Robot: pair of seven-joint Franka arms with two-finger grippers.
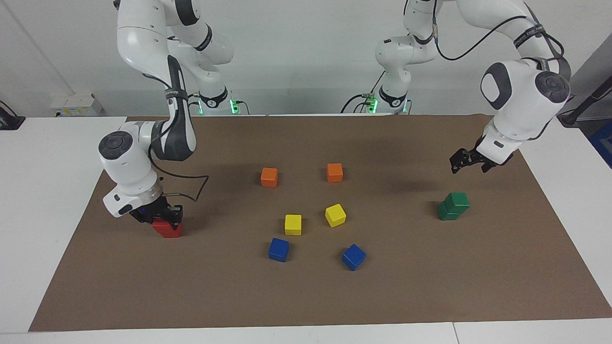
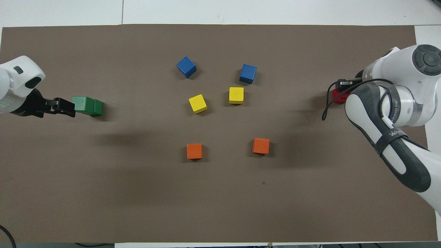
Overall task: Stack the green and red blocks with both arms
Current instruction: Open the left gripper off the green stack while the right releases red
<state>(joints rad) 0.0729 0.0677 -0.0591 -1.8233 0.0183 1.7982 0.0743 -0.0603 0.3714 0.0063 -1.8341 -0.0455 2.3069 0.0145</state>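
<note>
Green blocks (image 1: 453, 206) sit stacked at the left arm's end of the desk (image 1: 306, 296), left pincer (image 1: 469, 160) spread in the air nearby. Right pincer (image 1: 160, 216) is down on the red block (image 1: 167, 229) at the right arm's end; can't tell its grip.

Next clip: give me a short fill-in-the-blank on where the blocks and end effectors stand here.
1. The two green blocks are already ____ one on the other.
2. The right end effector is down at a ____ block, toward the right arm's end of the table.
3. The left end effector hangs in the air, holding ____.
4. The two orange cubes lie ____ to the robots than the two blue cubes.

Missing words: stacked; red; nothing; nearer
</note>
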